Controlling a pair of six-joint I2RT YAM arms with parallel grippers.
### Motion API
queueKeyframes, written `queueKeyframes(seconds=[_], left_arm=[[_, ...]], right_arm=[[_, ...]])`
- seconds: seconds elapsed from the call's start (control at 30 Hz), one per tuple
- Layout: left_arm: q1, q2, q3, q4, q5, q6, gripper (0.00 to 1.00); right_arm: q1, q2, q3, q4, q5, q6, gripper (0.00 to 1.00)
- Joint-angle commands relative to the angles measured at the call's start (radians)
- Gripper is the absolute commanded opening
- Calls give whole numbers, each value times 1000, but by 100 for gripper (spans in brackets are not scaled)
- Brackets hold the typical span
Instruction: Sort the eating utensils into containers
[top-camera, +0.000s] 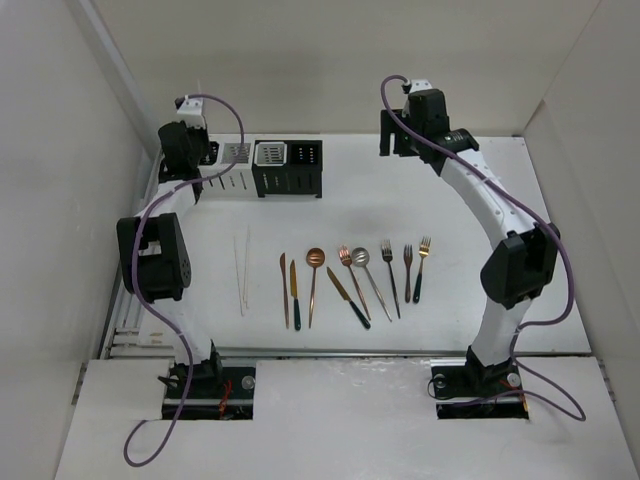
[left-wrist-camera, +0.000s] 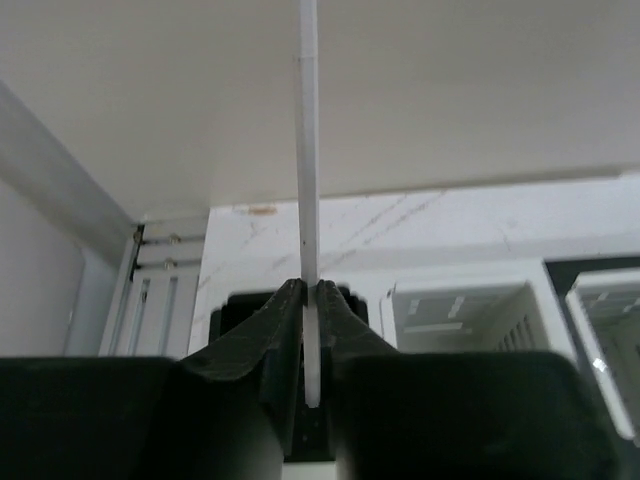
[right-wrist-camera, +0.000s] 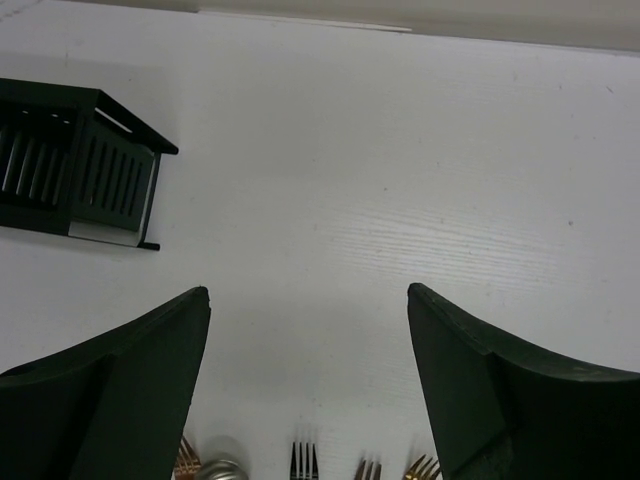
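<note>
My left gripper (left-wrist-camera: 310, 285) is shut on a thin white chopstick (left-wrist-camera: 308, 150), which stands upright between the fingers. It hangs at the back left over the row of containers: a black caddy (left-wrist-camera: 238, 305) lies right below it and a white caddy (left-wrist-camera: 460, 310) is beside that. My right gripper (right-wrist-camera: 308, 290) is open and holds nothing. It hovers over bare table behind the utensil row, with fork tines (right-wrist-camera: 304, 462) at the bottom edge. Two more chopsticks (top-camera: 241, 272), knives (top-camera: 290, 292), spoons (top-camera: 314, 278) and forks (top-camera: 407, 268) lie in a row mid-table.
The black end caddy (right-wrist-camera: 85, 180) is to the left of my right gripper. White enclosure walls stand close behind and beside the caddies (top-camera: 287, 165). Purple cables (top-camera: 225, 110) loop off both arms. A slotted metal rail (left-wrist-camera: 160, 300) runs along the table's left edge.
</note>
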Motion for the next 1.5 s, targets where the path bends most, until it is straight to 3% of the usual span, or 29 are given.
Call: queueKeyframes(seconds=[0.0, 0.07, 0.1, 0.17, 0.23, 0.37, 0.57, 0.7, 0.9, 1.07, 1.27, 1.37, 1.47], left_arm=[[12, -88, -42, -18, -16, 22, 9], [32, -106, -53, -53, -16, 33, 34], [32, -106, -53, -75, -16, 33, 53], [41, -145, -24, -148, -25, 21, 65], [41, -193, 2, -239, -36, -13, 70], [41, -325, 34, -439, -59, -82, 66], [-14, -470, -205, -845, -37, -56, 51], [-63, -504, -378, -1003, -19, -36, 53], [-134, -450, -450, -1041, -28, -34, 54], [-184, -387, -441, -1050, -28, -25, 42], [-203, -358, -432, -1051, -105, -66, 37], [-203, -274, -371, -1109, -135, -102, 31], [-178, -185, -299, -1195, -80, -128, 30]], right_arm=[[-4, -73, 13, 12, 13, -25, 85], [-4, -82, -1, 23, 2, -25, 89], [-4, -96, -12, 32, -9, -36, 93], [8, -108, -21, 32, -9, -36, 95], [19, -131, -32, 32, -9, -47, 96], [71, -171, -79, 32, 27, -47, 96], [173, -258, -179, 3, 105, -29, 96], [207, -298, -216, -31, 139, -9, 96], [244, -367, -274, -84, 198, 25, 96], [253, -448, -323, -118, 237, 65, 96], [262, -554, -389, -170, 309, 90, 96], [262, -576, -389, -201, 376, 79, 96], [262, -585, -368, -216, 396, 53, 96]])
